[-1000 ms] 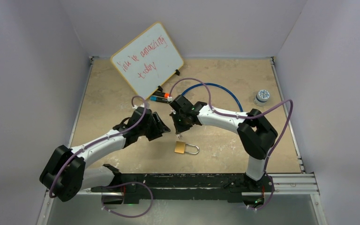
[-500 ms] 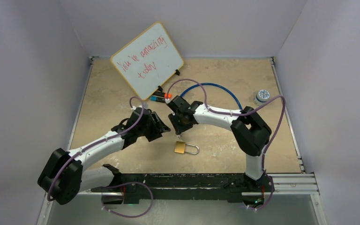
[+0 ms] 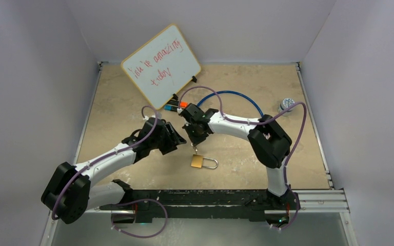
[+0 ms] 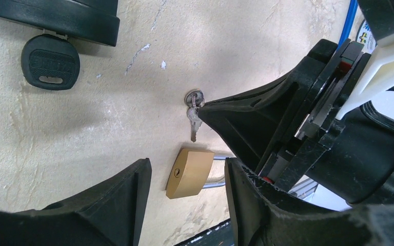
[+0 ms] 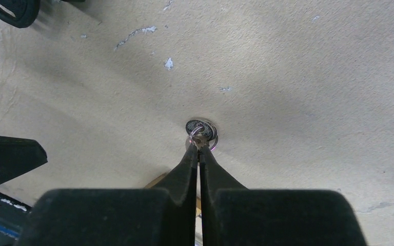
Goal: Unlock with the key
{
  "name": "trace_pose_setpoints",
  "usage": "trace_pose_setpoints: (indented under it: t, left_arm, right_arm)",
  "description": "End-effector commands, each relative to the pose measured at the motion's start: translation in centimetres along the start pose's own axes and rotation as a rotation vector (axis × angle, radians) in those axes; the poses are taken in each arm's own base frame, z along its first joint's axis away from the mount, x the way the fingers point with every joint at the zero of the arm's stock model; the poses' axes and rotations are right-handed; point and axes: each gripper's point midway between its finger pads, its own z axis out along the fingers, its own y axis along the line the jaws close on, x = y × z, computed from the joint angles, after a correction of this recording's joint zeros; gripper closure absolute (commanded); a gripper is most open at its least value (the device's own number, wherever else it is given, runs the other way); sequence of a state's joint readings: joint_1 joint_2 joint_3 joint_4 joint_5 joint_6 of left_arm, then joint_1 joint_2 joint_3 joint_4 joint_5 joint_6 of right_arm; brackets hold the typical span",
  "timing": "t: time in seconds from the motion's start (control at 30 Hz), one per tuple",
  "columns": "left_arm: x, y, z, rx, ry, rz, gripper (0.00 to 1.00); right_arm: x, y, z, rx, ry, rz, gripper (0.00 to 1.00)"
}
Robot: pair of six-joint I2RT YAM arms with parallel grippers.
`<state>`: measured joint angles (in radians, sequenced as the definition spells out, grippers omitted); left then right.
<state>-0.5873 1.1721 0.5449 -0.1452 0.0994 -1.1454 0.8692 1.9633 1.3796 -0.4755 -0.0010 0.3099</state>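
One key (image 4: 193,121) between right fingers (image 5: 184,171) near padlock (image 4: 189,173); small tin (image 3: 286,103) well apart.

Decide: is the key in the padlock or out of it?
Out. The key hangs from the right gripper, pinched in its shut tips, clear of the padlock, whose keyhole shows empty in the left wrist view.

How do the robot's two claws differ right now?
The left claw stands open and holds nothing, while the right claw is pinched shut on the small key. The left claw reaches in from the side, while the right claw points down, with the key hanging close to the padlock. Both claws are black with two fingers.
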Motion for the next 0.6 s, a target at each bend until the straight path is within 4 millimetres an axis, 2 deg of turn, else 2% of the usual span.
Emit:
trace_pose_setpoints:
  t: [0.0,0.2,0.37,0.43,0.57]
  left_arm:
    - [-0.7,-0.7,-0.2,0.020,-0.030,-0.011,0.44]
    - [-0.6,-0.9,-0.2,0.032,-0.024,-0.008,0.44]
    - [-0.3,-1.5,-0.4,0.059,-0.004,-0.015,0.42]
    - [-0.3,-1.7,-0.5,0.073,-0.003,-0.020,0.40]
    - [-0.1,-2.1,-0.8,0.106,0.003,-0.029,0.34]
  right_arm:
    - [0.8,0.7,-1.2,-0.024,0.046,0.055,1.00]
    - [-1.1,1.7,-3.1,-0.078,-0.026,0.151,1.00]
    - [-3.1,1.6,-5.0,-0.211,-0.085,0.349,1.00]
    - [-3.8,1.5,-5.8,-0.277,-0.103,0.443,1.00]
    - [-4.6,1.5,-7.0,-0.360,-0.127,0.528,1.00]
